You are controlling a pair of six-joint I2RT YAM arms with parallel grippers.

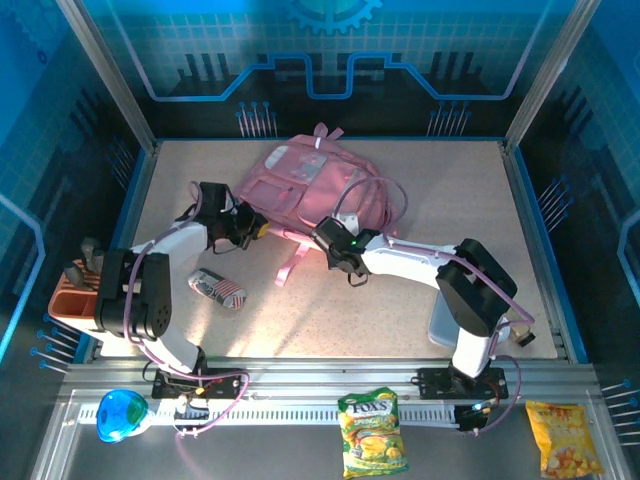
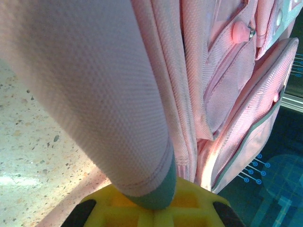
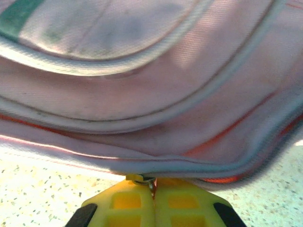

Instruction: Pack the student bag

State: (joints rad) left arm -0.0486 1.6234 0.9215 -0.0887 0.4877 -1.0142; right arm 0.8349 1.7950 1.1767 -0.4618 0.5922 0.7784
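I see the backpack (image 1: 310, 185) lying at the middle back of the desk (image 1: 450, 195), my left end effector (image 1: 253, 226) at its near left corner, my right end effector (image 1: 335, 250) at its near edge, a small packet (image 1: 218, 289) on the desk before it, leftward, and a snack bag (image 1: 372, 432) on the front rail (image 1: 290, 412).

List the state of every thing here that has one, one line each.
student bag, lying on the table, gripped from both sides.
left pincer, shut on the student bag.
right pincer, shut on the student bag's edge.
striped pouch, lying flat, apart from the bag.
green snack packet, lying on the front rail, untouched.
yellow snack packet, lying there too, untouched.
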